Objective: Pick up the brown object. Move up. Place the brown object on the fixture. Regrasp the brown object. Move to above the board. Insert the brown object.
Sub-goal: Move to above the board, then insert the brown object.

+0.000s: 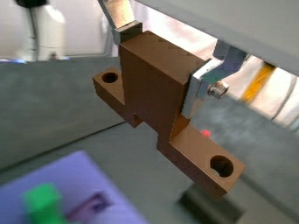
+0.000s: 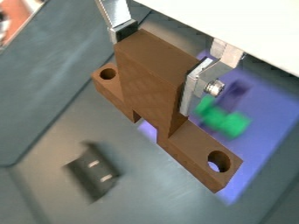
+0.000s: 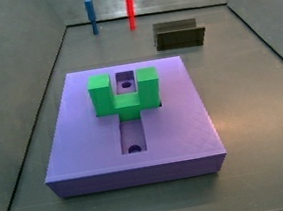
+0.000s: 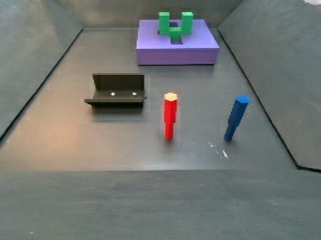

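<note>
A: Nearest the lens in both wrist views is the brown object [image 1: 163,105], clamped by its stem between the silver fingers [image 1: 208,87] of the gripper [image 1: 163,59], crossbar hanging lowest.

B: So it is picked up and carried high. Neither side view shows arm or piece, and the fixture [image 3: 179,35] stands empty.

A: Whether this is the first lift or the carry after regrasping, the robot's views do not settle. The board [image 2: 251,118] lies partly below, so perhaps the later one. Insertion is left.

B: Surroundings: dark grey floor, grey walls, then board, green block [image 3: 124,91], red peg [image 4: 170,115], blue peg [image 4: 235,117].
</note>
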Tool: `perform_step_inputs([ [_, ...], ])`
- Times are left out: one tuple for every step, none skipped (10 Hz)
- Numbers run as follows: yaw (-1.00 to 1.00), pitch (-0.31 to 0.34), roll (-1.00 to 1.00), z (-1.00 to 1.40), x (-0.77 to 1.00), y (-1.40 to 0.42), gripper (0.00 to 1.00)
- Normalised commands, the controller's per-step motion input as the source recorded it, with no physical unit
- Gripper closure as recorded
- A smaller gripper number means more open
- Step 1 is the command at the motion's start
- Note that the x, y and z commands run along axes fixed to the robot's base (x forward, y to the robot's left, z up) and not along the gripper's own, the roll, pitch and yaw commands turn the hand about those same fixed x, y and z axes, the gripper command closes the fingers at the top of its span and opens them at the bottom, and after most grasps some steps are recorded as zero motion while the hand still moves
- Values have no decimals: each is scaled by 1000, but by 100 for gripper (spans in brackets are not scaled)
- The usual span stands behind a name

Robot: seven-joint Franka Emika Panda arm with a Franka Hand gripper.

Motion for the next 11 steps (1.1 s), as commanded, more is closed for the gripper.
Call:
perform_step_inputs([
  [-69,48,-1000,57,-261,-273,100],
  [-70,43,-1000,39,-195,-180,100],
  [-58,27,-1000,20,-130,-77,100],
  [-44,11,-818,11,-99,-34,100],
  [-29,-7,-590,9,-76,-4,100],
  [-18,-17,-400,2,-59,2,100],
  [-9,-23,-213,4,-42,7,100],
  [0,0,0,-26,0,0,100],
  [-237,0,7,-189,0,0,100],
  [-703,-93,0,-217,-157,-29,100],
  [-1000,-116,-80,-294,0,-3,100],
])
